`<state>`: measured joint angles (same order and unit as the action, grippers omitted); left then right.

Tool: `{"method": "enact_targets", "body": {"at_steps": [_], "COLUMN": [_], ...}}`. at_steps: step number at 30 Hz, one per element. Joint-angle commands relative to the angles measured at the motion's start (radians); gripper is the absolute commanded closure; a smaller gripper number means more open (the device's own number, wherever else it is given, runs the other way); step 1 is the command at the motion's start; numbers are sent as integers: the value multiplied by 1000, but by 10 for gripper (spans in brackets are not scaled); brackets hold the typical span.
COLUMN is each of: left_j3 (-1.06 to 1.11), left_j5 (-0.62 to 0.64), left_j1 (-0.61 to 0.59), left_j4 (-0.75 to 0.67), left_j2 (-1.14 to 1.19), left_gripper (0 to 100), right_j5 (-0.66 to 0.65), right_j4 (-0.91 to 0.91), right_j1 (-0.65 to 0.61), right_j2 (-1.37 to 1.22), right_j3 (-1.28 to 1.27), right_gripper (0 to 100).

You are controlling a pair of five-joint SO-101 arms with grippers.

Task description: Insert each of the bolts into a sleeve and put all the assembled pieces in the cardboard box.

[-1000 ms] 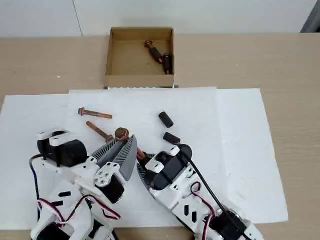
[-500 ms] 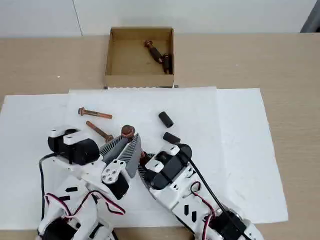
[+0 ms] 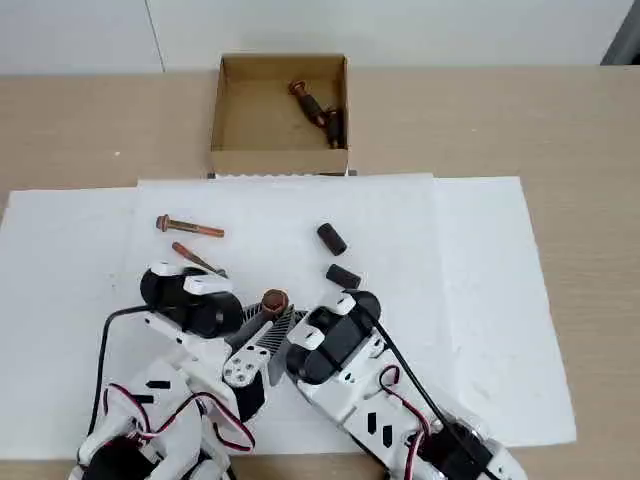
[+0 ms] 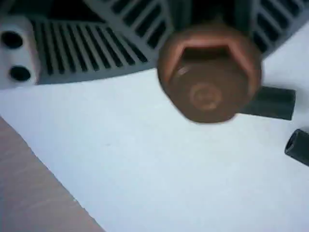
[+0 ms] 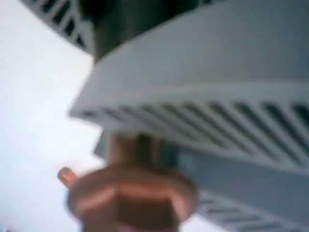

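Note:
My left gripper (image 3: pixel 272 320) is shut on a copper bolt (image 3: pixel 274 300), head up; the left wrist view has that hexagonal head (image 4: pixel 210 79) close between grey ribbed fingers (image 4: pixel 96 48). My right gripper (image 3: pixel 288 342) sits right beside it, its tip hidden under the left one. The right wrist view looks onto the same bolt head (image 5: pixel 130 198) and a grey ribbed finger (image 5: pixel 217 125). Two black sleeves (image 3: pixel 331 239) (image 3: pixel 343 275) lie loose on the white paper. Two loose bolts (image 3: pixel 190 227) (image 3: pixel 197 258) lie left of them. The cardboard box (image 3: pixel 280 160) holds assembled pieces (image 3: pixel 318 108).
White paper (image 3: pixel 480 300) covers the near part of the wooden table (image 3: pixel 520 120). The box stands just past the paper's far edge. Both arm bodies crowd the near middle; the paper's far right strip is bare.
The left arm has swung right and nearer, carrying the bolt from beside the loose bolt to just against the right gripper. The right arm has barely moved.

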<state>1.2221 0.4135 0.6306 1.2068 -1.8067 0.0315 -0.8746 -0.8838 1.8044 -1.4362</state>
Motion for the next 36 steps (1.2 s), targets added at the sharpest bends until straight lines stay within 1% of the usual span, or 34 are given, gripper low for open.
{"method": "enact_targets", "body": {"at_steps": [1,5,9,12,17,23,34,36], "left_j3": [-2,-4,-4,-2,-8,-21,-194,-216], "left_j5": [-9,-17,-51,-101,-117,-117,-110,-112], "left_j1": [34,31,-31,-80,-133,-138,-140,-143], "left_j4": [2,-2,8,40,63,57,55,57], "left_j2": [-3,-3,-3,-3,-3,-3,-3,-3], "left_gripper": [994,979,864,819,816,815,821,857], "right_j5": [-11,-11,-11,-11,-11,-11,-6,-6], "right_j4": [30,30,30,30,30,30,25,24], "right_j1": [-2,-2,-2,-2,-2,-2,1,1], "right_j2": [8,8,8,8,8,7,7,7], "right_j3": [12,12,11,11,6,5,-31,-40], "right_gripper": [995,995,995,995,995,995,995,995]}}
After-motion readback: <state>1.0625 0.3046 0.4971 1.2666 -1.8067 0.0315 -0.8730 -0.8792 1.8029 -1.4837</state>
